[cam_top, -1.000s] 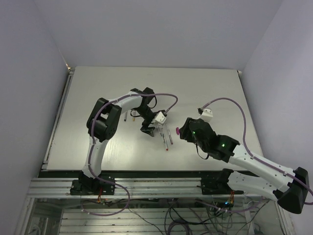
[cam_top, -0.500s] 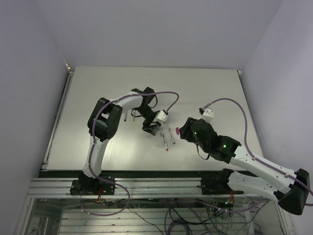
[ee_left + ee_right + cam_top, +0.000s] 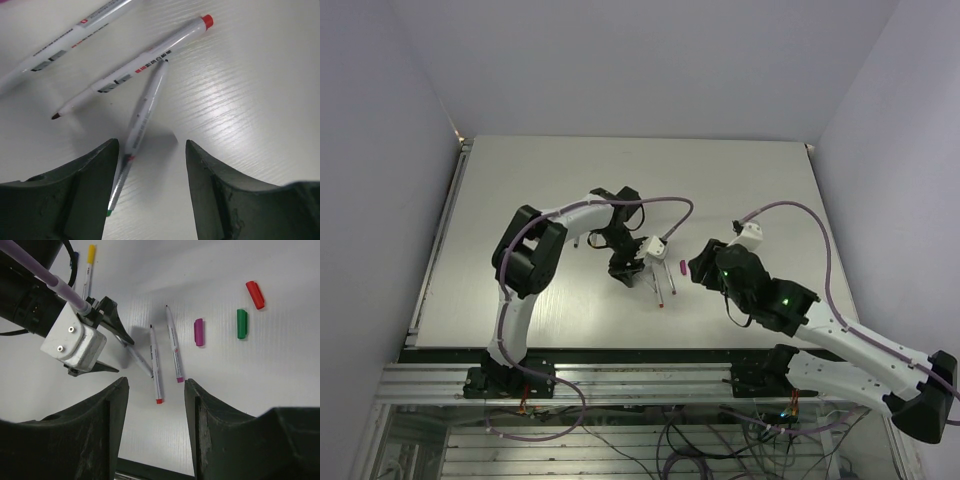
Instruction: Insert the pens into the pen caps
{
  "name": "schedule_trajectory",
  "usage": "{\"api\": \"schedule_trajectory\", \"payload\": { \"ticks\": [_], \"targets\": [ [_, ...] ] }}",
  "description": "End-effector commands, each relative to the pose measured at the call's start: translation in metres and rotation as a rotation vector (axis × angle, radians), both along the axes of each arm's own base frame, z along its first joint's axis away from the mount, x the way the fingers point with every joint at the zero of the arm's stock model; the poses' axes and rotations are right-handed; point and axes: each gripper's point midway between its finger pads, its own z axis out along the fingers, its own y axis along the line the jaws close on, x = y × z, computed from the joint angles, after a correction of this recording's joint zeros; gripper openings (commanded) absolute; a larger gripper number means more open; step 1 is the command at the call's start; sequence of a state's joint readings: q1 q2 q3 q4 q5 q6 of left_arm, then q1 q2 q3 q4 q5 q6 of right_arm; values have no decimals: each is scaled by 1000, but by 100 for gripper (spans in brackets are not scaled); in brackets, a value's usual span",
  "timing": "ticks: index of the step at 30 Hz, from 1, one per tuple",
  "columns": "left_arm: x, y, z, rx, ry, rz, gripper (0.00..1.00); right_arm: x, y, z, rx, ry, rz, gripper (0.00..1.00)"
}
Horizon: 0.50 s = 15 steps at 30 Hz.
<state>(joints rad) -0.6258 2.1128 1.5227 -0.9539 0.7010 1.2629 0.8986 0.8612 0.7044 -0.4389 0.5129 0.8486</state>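
Note:
My left gripper [image 3: 152,143] is open, low over the table, straddling a grey-white pen with a green tip [image 3: 142,112] that lies close to its left finger. A pen with a red end [image 3: 145,57] touches that pen's far end. In the right wrist view the red-ended pen [image 3: 156,365], a magenta-ended pen [image 3: 174,347] and the green-tipped pen [image 3: 137,357] lie together beside the left gripper [image 3: 116,344]. The magenta cap [image 3: 199,332], green cap [image 3: 242,323] and red cap [image 3: 255,295] lie apart to the right. My right gripper [image 3: 155,385] is open and empty above them.
A pen wearing a yellow cap [image 3: 89,267] lies at the far left behind the left arm. The purple cable [image 3: 47,277] crosses over the left wrist. In the top view the pens [image 3: 662,288] and magenta cap [image 3: 680,267] sit between the two grippers.
My left gripper has shifted a little toward the near edge of the table, and its wrist has turned. The right arm has edged slightly right. The pens and caps have not moved.

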Motion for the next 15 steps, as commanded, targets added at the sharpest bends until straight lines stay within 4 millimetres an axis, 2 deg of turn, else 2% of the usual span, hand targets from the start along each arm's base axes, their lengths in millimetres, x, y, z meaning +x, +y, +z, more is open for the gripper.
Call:
{"api": "schedule_trajectory", "payload": {
  "ticks": [1,10,15],
  "targets": [
    [-20,7,8,43,60,34,65,-1,-9,-2,-1,-3,-35,49],
    [-25,14,-4,101,78,163,66,-4,-12,-1,7,-7,-33,49],
    [-30,35,-11,191,57,254,66,-5,-15,0,3,-10,-37,50]
  ]
}}
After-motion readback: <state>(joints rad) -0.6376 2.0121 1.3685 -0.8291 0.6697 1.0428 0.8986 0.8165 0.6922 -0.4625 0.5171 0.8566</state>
